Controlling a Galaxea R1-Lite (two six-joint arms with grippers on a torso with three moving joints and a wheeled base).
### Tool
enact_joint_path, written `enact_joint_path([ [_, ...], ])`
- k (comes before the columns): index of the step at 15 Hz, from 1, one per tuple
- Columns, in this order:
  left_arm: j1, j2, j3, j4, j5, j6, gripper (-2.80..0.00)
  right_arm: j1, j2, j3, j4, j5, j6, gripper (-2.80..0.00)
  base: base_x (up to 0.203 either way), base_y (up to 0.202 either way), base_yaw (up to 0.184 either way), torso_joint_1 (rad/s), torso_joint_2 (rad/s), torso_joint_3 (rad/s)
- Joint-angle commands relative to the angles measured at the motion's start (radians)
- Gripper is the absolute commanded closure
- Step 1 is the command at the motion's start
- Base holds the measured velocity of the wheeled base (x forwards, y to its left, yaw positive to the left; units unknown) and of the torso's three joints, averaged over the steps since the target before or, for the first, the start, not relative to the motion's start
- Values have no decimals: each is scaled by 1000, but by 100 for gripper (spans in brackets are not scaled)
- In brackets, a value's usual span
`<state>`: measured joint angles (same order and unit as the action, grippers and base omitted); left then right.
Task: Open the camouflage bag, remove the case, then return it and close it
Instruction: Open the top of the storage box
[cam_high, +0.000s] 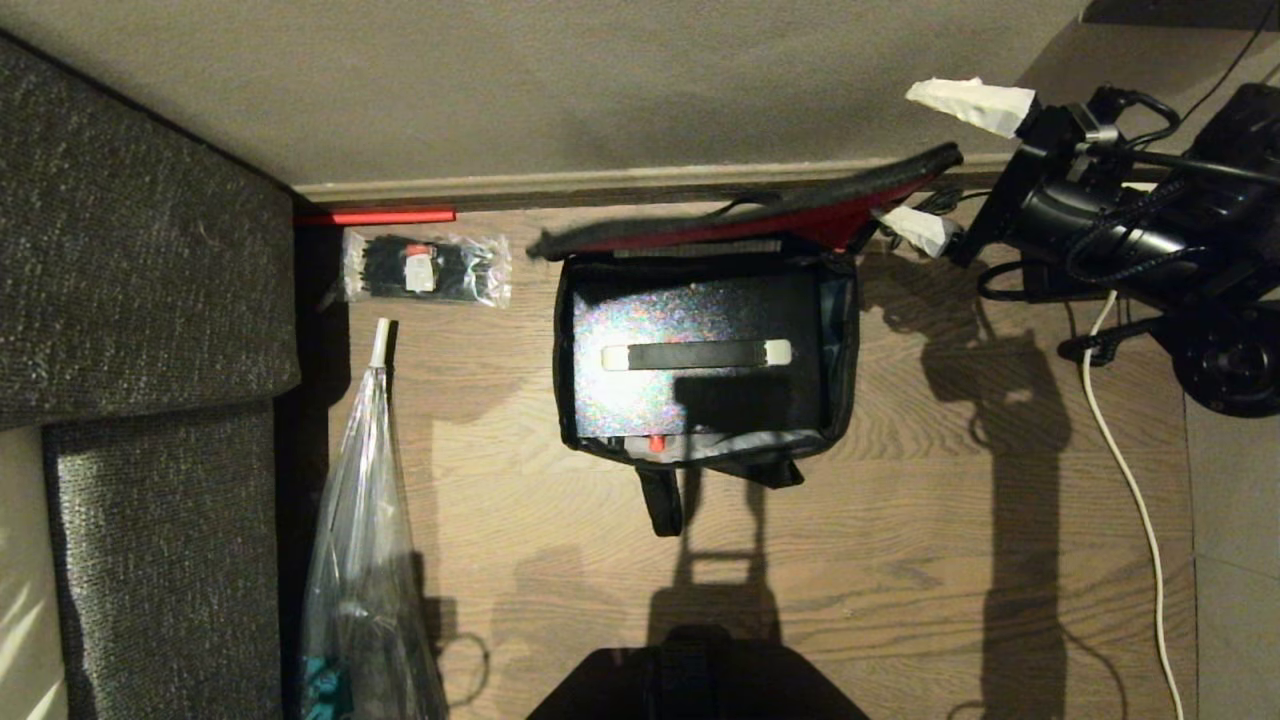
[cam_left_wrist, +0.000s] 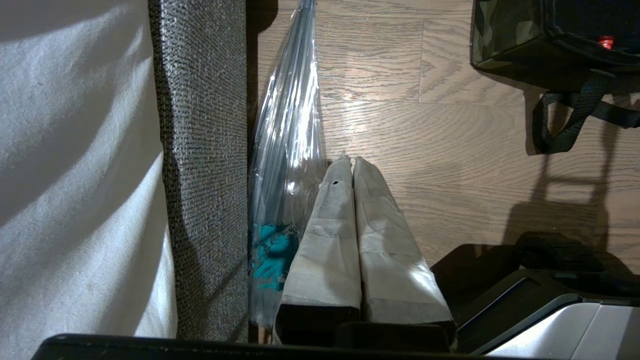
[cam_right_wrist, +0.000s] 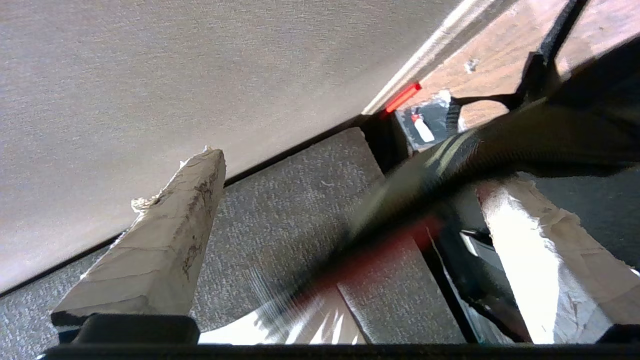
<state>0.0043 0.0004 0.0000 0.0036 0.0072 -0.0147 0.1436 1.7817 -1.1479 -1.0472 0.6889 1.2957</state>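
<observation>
Holding the lid up – the right gripper (cam_high: 935, 165) has fingers spread wide astride the flap edge of the camouflage bag (cam_high: 845, 340), open on the floor. The case (cam_high: 700, 330) lies inside; next: reach in & grasp it. Left gripper (cam_left_wrist: 350, 165) parked, fingers together.

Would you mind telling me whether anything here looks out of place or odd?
Nothing spilled or damaged. The camouflage bag lies open with its lid raised between the open right claw's fingers, the case inside.
</observation>
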Motion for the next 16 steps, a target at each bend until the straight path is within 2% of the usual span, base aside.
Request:
enact_joint_path([
  [1, 0, 0, 3, -1, 0, -1, 0, -13, 8, -7, -38, 5, 14, -280, 0, 0, 0, 0, 0, 0],
  [3, 0, 0, 3, -1, 0, -1, 0, -28, 10, -11, -102, 7, 33, -280, 0, 0, 0, 0, 0, 0],
  [9, 0, 0, 3, -1, 0, -1, 0, -39, 15, 14, -163, 11, 31, -280, 0, 0, 0, 0, 0, 0],
  [11, 0, 0, 3, -1, 0, -1, 0, -37, 10, 80, -158, 57, 11, -280, 0, 0, 0, 0, 0, 0],
  [13, 0, 0, 3, -1, 0, -1, 0, -35, 4, 131, -130, 84, -82, -280, 0, 0, 0, 0, 0, 0],
  [14, 0, 0, 3, -1, 0, -1, 0, -34, 1, 136, -119, 86, -93, -280, 0, 0, 0, 0, 0, 0],
  [15, 0, 0, 3, -1, 0, -1, 0, -29, -6, 141, -48, 86, -139, -280, 0, 0, 0, 0, 0, 0],
  [16, 0, 0, 3, -1, 0, -1, 0, -20, -19, 145, 96, 86, -210, -280, 0, 0, 0, 0, 0, 0],
])
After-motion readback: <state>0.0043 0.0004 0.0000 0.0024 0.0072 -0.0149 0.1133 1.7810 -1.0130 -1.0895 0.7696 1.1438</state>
